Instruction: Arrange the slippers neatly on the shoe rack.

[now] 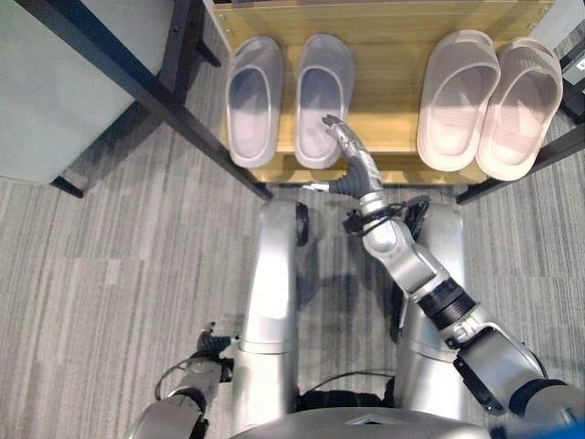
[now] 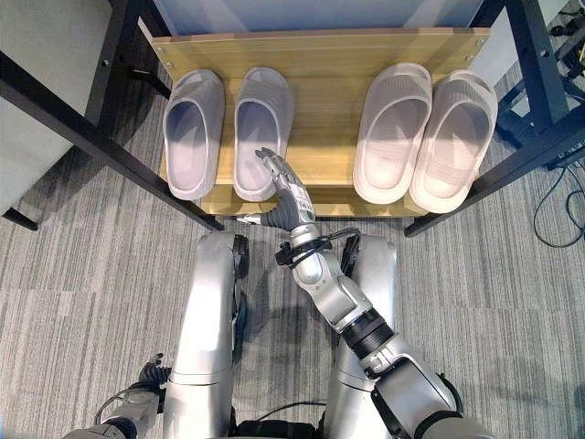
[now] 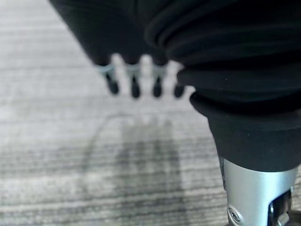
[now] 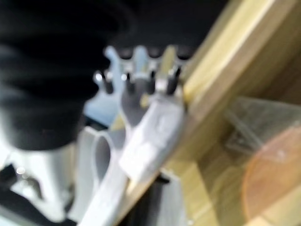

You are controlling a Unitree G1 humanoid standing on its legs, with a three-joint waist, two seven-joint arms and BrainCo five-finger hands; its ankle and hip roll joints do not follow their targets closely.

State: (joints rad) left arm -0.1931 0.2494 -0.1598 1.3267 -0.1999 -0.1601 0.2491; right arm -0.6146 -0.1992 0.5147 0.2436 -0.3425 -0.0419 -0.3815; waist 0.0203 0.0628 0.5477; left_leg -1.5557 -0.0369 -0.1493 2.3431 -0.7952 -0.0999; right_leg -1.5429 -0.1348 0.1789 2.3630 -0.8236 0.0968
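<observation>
On the shoe rack [image 2: 320,55], two pairs sit side by side; right hand [image 2: 285,192], fingers straight, rests at the grey slipper [image 2: 262,128], likely nudging it straight. Left hand [image 3: 141,80] hangs relaxed.

Grey striped carpet [image 1: 110,274] covers the floor; a pale panel on a black metal frame [image 1: 119,78] stands at the left of the carpet
</observation>
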